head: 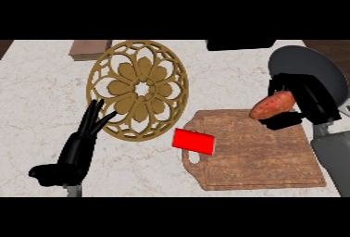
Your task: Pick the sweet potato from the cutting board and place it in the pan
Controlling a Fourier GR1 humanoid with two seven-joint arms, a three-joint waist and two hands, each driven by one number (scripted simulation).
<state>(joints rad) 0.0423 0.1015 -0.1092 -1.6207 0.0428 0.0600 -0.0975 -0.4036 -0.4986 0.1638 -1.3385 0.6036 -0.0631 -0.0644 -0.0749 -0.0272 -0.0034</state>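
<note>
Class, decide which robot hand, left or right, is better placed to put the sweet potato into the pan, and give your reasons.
The right robot hand: it holds the sweet potato beside the pan. The left robot hand rests open across the counter, by the round trivet.

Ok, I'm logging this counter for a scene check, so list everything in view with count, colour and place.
sweet potato: one, orange-brown, held above the cutting board's far right corner
cutting board: one, brown wood, right of centre
pan: one, dark grey, far right
red block: one, red, at the board's left edge
round openwork trivet: one, tan, centre left
brown block: one, brown, far left edge
dark object: one, black, far edge, cut off
counter: one, pale marble
left hand: black, lower left, fingers straight
right hand: black, right, curled round the sweet potato
</note>
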